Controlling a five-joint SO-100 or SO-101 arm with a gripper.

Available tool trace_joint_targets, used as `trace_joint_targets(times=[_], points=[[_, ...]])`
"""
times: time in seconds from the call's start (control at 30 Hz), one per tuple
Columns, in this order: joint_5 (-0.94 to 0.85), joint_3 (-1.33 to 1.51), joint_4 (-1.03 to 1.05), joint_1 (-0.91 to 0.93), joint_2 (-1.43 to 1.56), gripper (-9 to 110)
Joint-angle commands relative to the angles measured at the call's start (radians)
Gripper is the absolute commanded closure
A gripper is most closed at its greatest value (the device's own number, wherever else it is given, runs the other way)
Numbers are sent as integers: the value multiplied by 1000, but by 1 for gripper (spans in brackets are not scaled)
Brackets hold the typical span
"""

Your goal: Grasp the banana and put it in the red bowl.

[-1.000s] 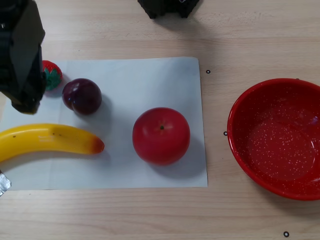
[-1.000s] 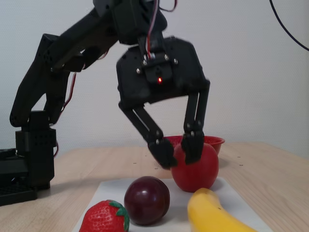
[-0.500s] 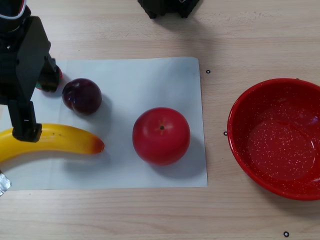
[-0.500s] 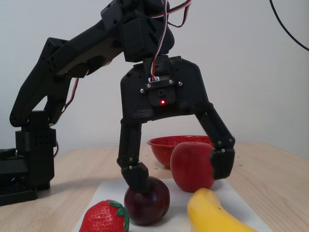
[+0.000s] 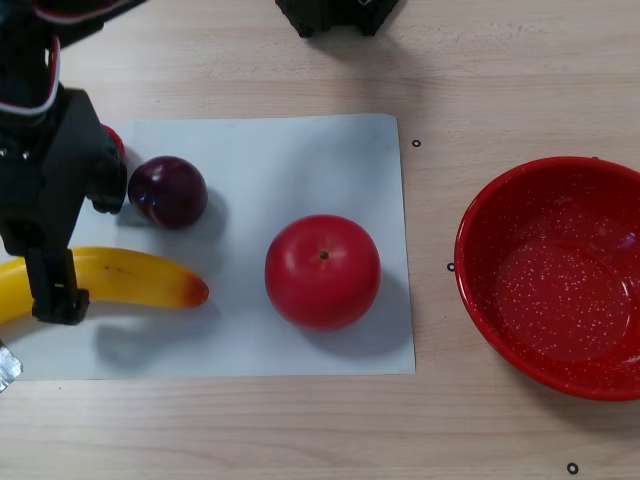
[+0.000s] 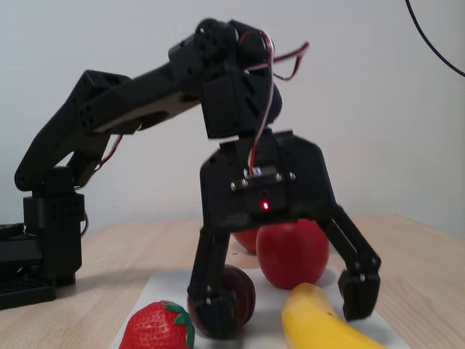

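Note:
The yellow banana (image 5: 140, 280) lies on the white paper at the left of the other view, its orange-red tip pointing right. It also shows at the bottom of the fixed view (image 6: 320, 327). My black gripper (image 5: 82, 250) is open and reaches down over the banana's middle, with one finger on each side of it; this also shows in the fixed view (image 6: 285, 309). One finger (image 5: 60, 300) covers part of the banana. I cannot tell if the fingers touch it. The red bowl (image 5: 470, 250) stands empty at the right, off the paper.
A red apple (image 5: 322, 272) sits mid-paper and a dark plum (image 5: 167, 190) lies right beside my far finger. A strawberry (image 6: 156, 327) lies by the plum. The white paper (image 5: 300, 170) covers the table's left half. The arm's base (image 5: 335, 15) is at the top edge.

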Motion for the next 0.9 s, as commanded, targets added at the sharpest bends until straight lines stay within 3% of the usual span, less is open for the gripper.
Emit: trace_joint_targets(times=[0.0, 0.5, 0.87], points=[[-3, -112, -54, 2, 67, 54], [26, -130, -149, 18, 18, 68], [52, -135, -130, 18, 8, 91]])
